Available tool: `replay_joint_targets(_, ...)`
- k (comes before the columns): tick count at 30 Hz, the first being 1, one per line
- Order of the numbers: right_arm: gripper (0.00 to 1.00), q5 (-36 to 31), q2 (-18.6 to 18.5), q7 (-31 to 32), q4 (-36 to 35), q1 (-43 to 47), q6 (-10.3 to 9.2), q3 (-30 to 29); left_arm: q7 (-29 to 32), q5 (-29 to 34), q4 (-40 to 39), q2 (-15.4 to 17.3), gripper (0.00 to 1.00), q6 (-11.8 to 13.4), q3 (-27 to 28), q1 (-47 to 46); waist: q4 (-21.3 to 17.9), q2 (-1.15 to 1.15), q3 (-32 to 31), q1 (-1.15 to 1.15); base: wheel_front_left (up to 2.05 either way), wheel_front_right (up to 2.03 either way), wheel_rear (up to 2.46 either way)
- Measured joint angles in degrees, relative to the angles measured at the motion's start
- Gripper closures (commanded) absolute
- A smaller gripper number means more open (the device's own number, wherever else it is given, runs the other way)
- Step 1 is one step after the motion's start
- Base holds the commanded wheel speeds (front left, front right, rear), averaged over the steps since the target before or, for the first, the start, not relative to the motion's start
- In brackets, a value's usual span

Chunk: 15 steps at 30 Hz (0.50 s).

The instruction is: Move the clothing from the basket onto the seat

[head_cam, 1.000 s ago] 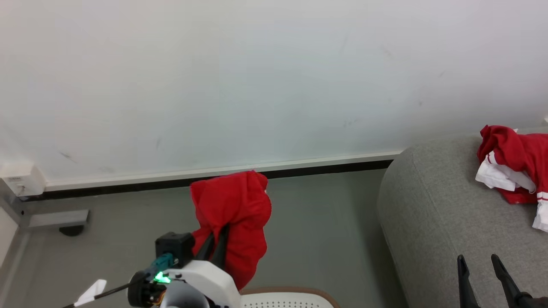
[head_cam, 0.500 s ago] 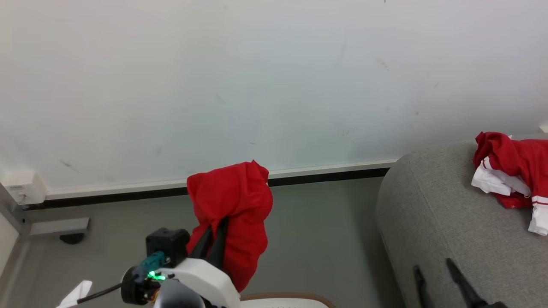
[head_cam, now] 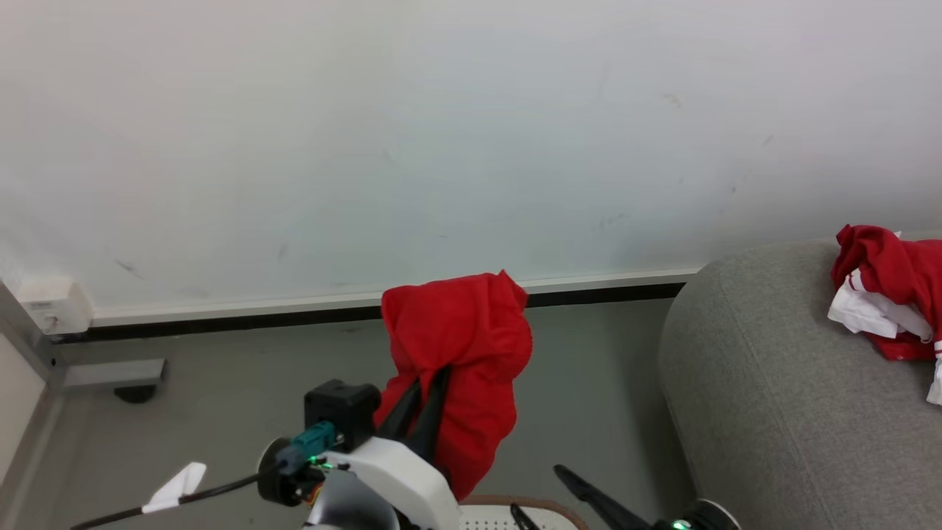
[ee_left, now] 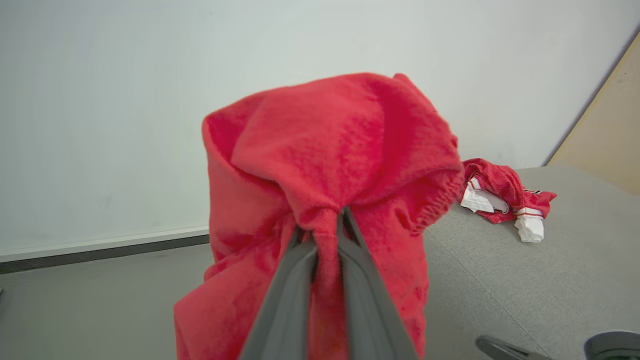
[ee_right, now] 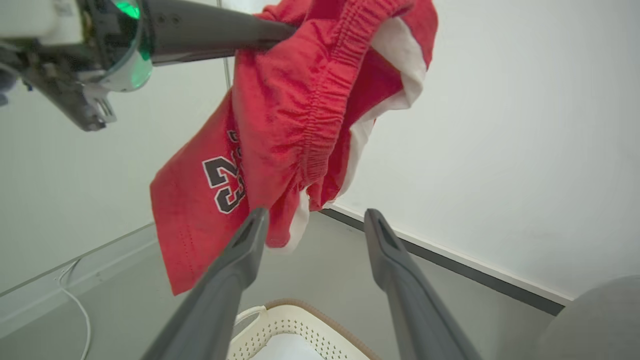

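A pale, scuffed wall (head_cam: 471,147) and a grey floor (head_cam: 221,383) frame the scene, with a dark skirting strip (head_cam: 221,324) running between them. The left gripper (ee_left: 322,227) is clenched on a bright red garment (ee_left: 330,150). Its two dark fingers pinch a bunched fold, so the cloth balloons above the tips and drapes down on both sides, clear of the floor. From the right wrist, the piece shows a gathered elastic band, white trim and a black-and-white number on its hanging panel. Below the cloth in that view sits the white basket (ee_right: 310,335), pierced with rows of small holes and edged with a tan-brown rim, a pale lining visible inside. The right gripper (ee_right: 315,217) is spread wide and holds nothing, its fingers pointing up towards the lower hem of the hanging cloth; whether a tip touches the fabric cannot be told. On the robot's right, the large grey seat (head_cam: 773,383) with its rounded edge stands apart from the raised garment. On top of it, near the wall, lies a crumpled red-and-white piece of clothing (head_cam: 883,280).
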Motion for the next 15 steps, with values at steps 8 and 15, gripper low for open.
replay_joint_targets(8, 0.0, 1.3, 3.7, -1.5, 8.7, -6.6, 0.01, 4.4, 0.5, 1.6, 0.2, -2.5, 1.0, -1.0, -3.6, -2.5, 1.8, 0.0, 0.5, 0.0, 0.0, 0.0, 0.0)
replay_joint_targets(15, 0.0, 1.2, 4.2, -2.3, 13.0, -10.8, 0.0, 2.8, 1.3, 1.8, -0.2, -4.4, 1.0, -1.8, -7.1, -3.4, 2.9, 0.0, 0.8, 0.0, 0.0, 0.0, 0.0)
